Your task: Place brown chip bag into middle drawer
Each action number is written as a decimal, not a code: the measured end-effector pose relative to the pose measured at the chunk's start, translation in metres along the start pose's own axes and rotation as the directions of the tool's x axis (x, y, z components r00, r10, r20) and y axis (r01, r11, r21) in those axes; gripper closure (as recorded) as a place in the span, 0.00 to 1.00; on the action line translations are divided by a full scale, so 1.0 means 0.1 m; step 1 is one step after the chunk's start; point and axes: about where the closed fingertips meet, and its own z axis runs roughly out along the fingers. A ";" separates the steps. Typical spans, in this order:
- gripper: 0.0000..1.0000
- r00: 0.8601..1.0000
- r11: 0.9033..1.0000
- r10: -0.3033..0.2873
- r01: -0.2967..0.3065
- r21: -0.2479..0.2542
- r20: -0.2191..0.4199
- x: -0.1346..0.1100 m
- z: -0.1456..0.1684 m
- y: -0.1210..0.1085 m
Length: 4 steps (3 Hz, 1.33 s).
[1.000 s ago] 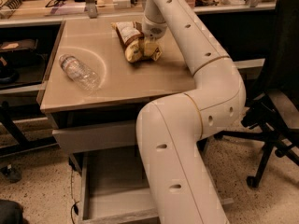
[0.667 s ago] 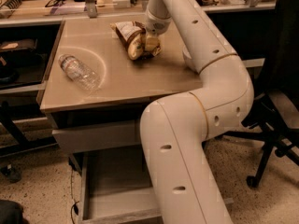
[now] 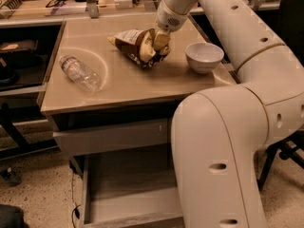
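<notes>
**Arm swung right, bag in the claw**

Swinging off to the right since a second ago, the robot's bulky cream arm (image 3: 223, 141) has uncovered a small white round bowl (image 3: 204, 56) that it hid before. The bowl stands upright near the right edge of the tan tabletop (image 3: 142, 87).

The gripper (image 3: 159, 44) has risen a little and shifted slightly right, over the middle back of the tabletop. It reaches down from the upper arm segment and is pinched on the brown chip bag (image 3: 133, 46), a crinkly dark foil packet with a pale yellow end and a white panel. It grips the bag's crumpled right end. The yellow end points left and toward the back, and the bag's underside looks to be resting on the tabletop. Bag and bowl are near each other but apart.

A clear plastic bottle (image 3: 80, 73) lies on its side at the left of the tabletop, well apart from the bag, where it lay earlier.

Below the tabletop a grey drawer front (image 3: 109, 139) juts out slightly. Under that, the middle drawer (image 3: 126, 184), a wide shallow grey wood-grain tray with low side walls, stands pulled out toward the camera. Its flat floor is in view on the left, and the arm's lower segment covers its right part. The bag is on the tabletop, not in the drawer.
</notes>
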 end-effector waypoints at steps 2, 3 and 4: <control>1.00 1.000 1.000 0.004 -0.004 0.018 -0.009 -0.12 -0.16 0.00; 1.00 0.999 0.999 0.032 -0.031 0.031 -0.022 -0.17 -0.42 0.15; 1.00 0.998 0.999 0.029 -0.027 0.046 -0.052 -0.22 -0.63 0.36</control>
